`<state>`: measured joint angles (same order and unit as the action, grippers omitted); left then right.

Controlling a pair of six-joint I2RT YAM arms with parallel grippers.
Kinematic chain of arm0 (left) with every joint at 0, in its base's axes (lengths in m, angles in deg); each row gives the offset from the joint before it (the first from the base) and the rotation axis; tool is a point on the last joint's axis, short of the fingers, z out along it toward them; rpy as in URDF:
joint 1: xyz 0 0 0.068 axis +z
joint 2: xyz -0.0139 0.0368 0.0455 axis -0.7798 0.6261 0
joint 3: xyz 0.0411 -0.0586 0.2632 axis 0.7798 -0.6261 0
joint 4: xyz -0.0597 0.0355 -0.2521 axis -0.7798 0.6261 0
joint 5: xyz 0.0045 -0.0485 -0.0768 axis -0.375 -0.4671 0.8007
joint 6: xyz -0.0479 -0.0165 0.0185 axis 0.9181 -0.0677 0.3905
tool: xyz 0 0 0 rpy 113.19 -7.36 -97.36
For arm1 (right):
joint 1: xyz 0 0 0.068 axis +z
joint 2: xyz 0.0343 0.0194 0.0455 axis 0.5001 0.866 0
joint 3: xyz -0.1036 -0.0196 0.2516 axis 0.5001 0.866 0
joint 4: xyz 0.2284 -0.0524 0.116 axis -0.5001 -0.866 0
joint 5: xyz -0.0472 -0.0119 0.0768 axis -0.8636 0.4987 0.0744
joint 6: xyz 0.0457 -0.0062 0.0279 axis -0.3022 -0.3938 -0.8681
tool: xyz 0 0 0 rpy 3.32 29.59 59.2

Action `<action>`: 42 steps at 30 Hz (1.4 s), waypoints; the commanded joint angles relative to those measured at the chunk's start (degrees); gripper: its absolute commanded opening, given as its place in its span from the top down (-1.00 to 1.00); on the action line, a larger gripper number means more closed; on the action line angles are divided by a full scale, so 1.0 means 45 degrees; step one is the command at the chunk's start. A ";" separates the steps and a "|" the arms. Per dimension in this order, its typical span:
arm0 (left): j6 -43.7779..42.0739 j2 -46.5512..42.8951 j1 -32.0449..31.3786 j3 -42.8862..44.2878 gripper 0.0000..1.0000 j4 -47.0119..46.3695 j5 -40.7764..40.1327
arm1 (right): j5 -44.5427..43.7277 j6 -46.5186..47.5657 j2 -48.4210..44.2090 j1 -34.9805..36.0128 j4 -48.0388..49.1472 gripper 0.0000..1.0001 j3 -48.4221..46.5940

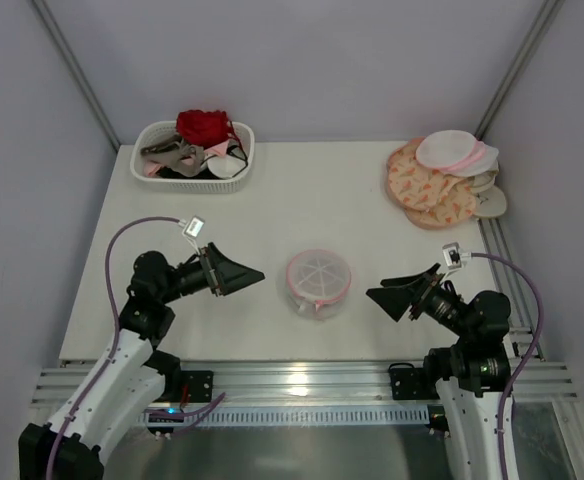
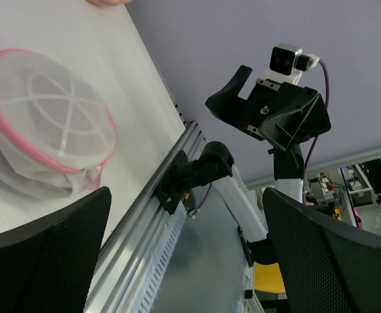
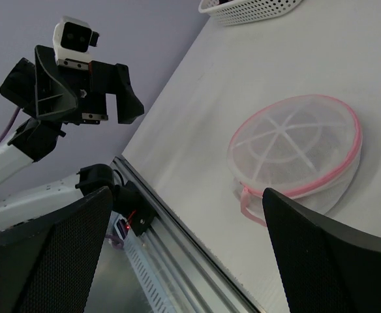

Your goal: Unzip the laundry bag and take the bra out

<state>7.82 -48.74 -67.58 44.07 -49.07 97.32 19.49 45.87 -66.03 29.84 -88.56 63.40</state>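
Nearest, the left pincer (image 1: 255, 273) and right pincer (image 1: 380, 295) hover high by the table's (image 1: 302, 200) front edge, both spread wide and empty, tips turned inward. Between them sits the laundry bag (image 1: 319, 279), dome up. It is round, with no long axis; its pink zipper rim (image 3: 361, 138) circles it, and a pink tab (image 3: 244, 197) hangs on the near side. The right pincer looks a shade nearer. Beyond is open room, with the basket (image 1: 194, 150) and peach pouches (image 1: 432, 185) well apart at the back.
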 commanded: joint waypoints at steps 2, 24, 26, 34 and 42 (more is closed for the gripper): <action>0.0653 0.0971 -0.0995 -0.0808 -0.99 -0.1720 -0.0238 | 0.0485 -0.0697 0.0092 0.0036 0.0786 -0.99 0.0200; 0.0340 0.3765 -0.6623 0.0871 -0.99 -0.1833 -0.6531 | -0.0015 0.3120 0.3726 0.0036 -0.2314 -0.99 -0.4042; 0.0946 0.4097 -0.6623 0.0753 -0.99 -0.2524 -0.6139 | -0.0042 0.2217 0.3396 0.0481 -0.0312 -0.99 -0.3299; 0.0458 0.5095 -0.6701 0.1496 -0.99 0.0144 -0.8177 | -0.0567 0.3131 0.5812 0.3801 -0.0034 -0.99 -0.3177; 0.2486 0.3885 -0.7208 0.0364 -0.84 0.2121 -1.1507 | -0.3278 0.3113 0.6773 0.6130 0.0667 -0.99 -0.3101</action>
<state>14.92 -29.35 -98.92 46.93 -44.81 54.04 11.06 58.89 -35.54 56.33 -89.21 50.65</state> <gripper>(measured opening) 0.937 0.994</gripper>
